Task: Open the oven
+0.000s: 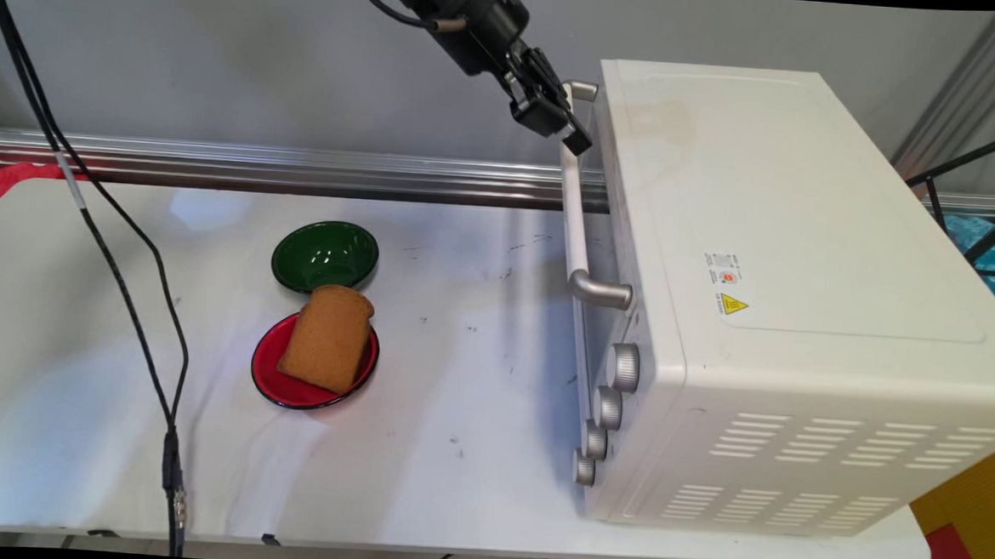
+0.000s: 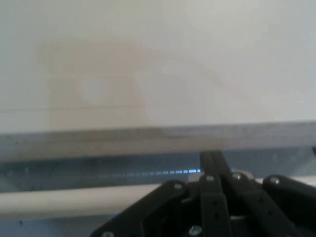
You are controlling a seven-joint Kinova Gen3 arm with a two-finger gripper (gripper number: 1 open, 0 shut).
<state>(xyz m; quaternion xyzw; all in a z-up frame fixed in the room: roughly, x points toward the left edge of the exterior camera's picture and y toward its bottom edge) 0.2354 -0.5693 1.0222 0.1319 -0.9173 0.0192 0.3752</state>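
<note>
A: Main view, nearest first: what sits on the counter (image 1: 453, 482)?

B: A smooth white top, scuffed with small dark specks. Two black cables (image 1: 122, 285) hang down across its left side. Toward the middle-left lies a shallow, glossy red plate (image 1: 275, 383) with a dark rim, and a thick brown slice of bread (image 1: 328, 337) with a rough, matte crumb leans across it, its rounded top poking past the plate's far edge.

A: And behind that?

B: A round, shiny dark green bowl (image 1: 326, 256), just beside the plate and almost touching the bread's top edge.

A: The right side?

B: A boxy cream-white toaster oven (image 1: 804, 270) of painted metal takes up most of it. Its side has rows of vent slots, its top carries a yellow warning sticker, and four ribbed silver knobs (image 1: 606, 409) run down the front. A long pale handle bar (image 1: 574, 224) on brushed-metal brackets spans the door.

A: Where is the claw?

B: The black claw (image 1: 575, 137) hangs at the far, upper end of that handle, right against the bar. The hand view shows the white handle bar (image 2: 64, 200) crossing just in front of the linkage, with the oven's flat cream top (image 2: 158, 64) filling everything beyond.

A: Open, closed, gripping?

B: Closed; the tips are shut together, not gripping the bar.

A: Farthest back?

B: A ridged aluminium rail (image 1: 282, 170) along the counter's far edge, then a plain grey wall (image 1: 220, 52).
</note>
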